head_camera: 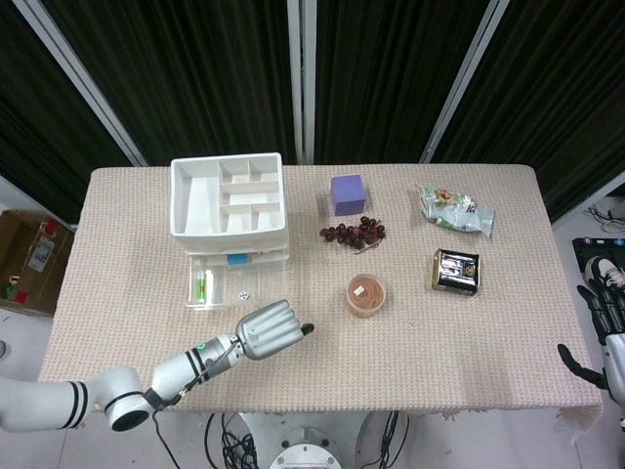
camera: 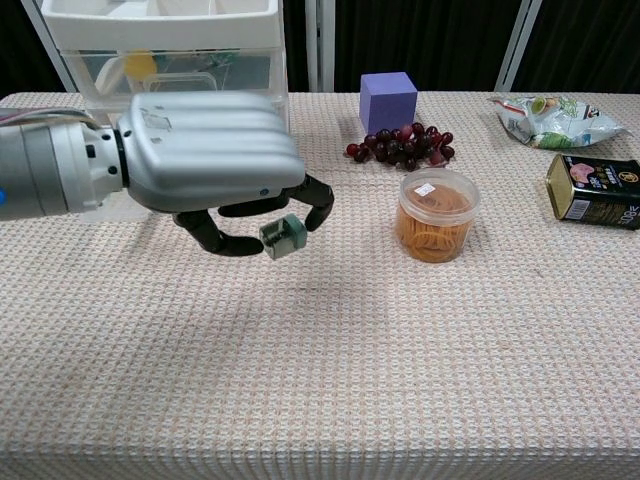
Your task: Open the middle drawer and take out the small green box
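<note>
My left hand [head_camera: 269,328] [camera: 215,163] hovers above the table in front of the drawer unit, fingers curled down. It pinches the small green box [camera: 282,236] between thumb and fingertips, clear of the cloth. In the head view the hand covers the box. The middle drawer [head_camera: 238,285] of the white drawer unit [head_camera: 229,195] stands pulled out, with a green marker [head_camera: 200,286], a blue item [head_camera: 237,260] and a small die in it. My right hand [head_camera: 607,311] hangs off the table's right edge, fingers apart, holding nothing.
A tub of rubber bands [head_camera: 366,294] [camera: 435,214] sits right of my left hand. Behind it lie grapes [camera: 402,146] and a purple cube [camera: 387,100]. A snack bag [camera: 548,117] and a black tin [camera: 594,190] are at the right.
</note>
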`<state>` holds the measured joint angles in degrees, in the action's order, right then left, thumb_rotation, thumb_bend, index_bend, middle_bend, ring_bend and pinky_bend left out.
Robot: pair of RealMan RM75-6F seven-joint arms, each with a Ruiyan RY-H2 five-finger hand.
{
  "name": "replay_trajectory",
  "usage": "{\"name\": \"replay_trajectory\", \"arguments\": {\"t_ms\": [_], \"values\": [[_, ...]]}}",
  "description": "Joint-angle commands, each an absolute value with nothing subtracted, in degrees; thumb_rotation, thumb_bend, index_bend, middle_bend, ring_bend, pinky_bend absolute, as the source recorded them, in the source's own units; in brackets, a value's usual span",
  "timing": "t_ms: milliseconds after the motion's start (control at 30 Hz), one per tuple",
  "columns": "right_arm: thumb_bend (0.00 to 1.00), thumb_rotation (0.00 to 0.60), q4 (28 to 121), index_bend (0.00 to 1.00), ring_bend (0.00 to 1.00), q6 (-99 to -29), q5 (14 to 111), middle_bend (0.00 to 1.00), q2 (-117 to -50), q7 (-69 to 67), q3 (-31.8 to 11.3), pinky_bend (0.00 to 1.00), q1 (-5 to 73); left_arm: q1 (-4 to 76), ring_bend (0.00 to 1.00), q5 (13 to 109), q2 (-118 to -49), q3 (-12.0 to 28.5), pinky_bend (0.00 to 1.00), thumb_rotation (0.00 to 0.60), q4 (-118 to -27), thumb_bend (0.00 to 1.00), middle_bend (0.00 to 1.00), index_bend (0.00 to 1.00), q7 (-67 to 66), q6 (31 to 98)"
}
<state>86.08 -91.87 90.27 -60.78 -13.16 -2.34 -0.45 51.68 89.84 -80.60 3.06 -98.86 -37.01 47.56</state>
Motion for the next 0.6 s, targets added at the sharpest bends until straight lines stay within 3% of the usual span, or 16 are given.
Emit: {"name": "replay_trajectory", "arguments": {"t_ms": [33, 200, 333, 433, 600], "values": [[0.20, 0.600, 85.9, 0.00, 0.00, -92.1, 90.3, 0.02, -60.8, -13.3, -2.4, 0.00, -0.5, 51.2, 0.87, 87.3, -81.7, 3.7, 1.00, 0.600, -99.1, 0.18, 0.73, 0.25, -38.7, 48.0], [0.20, 0.600, 85.7, 0.00, 0.00, -92.4, 90.3, 0.02, -60.6, -13.7, -2.6, 0.00, -0.6, 47.2, 0.77, 88.9, -78.5, 4.4, 1.00, 0.600, -102.5, 0.08, 0.64, 0.20, -35.6, 56.7], [0.20, 0.600, 85.3, 0.00, 0.00, -92.4, 90.1, 0.02, -60.5, -14.3, -2.6, 0.00, -0.7, 40.4, 0.68, 89.9, -73.1, 5.6, 0.94, 0.600, -105.0, 0.06, 0.57, 0.19, -26.7, 69.3], [0.20, 0.600, 84.9, 0.00, 0.00, -92.3, 90.3, 0.02, -60.5, -14.8, -2.5, 0.00, -0.6, 34.9, 0.59, 86.3, -67.7, 6.8, 0.82, 0.600, -105.2, 0.06, 0.50, 0.20, -18.2, 76.4], [0.20, 0.600, 84.0, 0.00, 0.00, -92.5, 91.1, 0.02, -60.7, -15.9, -2.4, 0.00, -0.5, 27.1, 0.40, 76.7, -62.1, 7.1, 0.47, 0.600, -98.9, 0.04, 0.36, 0.22, -7.6, 80.3]]}}
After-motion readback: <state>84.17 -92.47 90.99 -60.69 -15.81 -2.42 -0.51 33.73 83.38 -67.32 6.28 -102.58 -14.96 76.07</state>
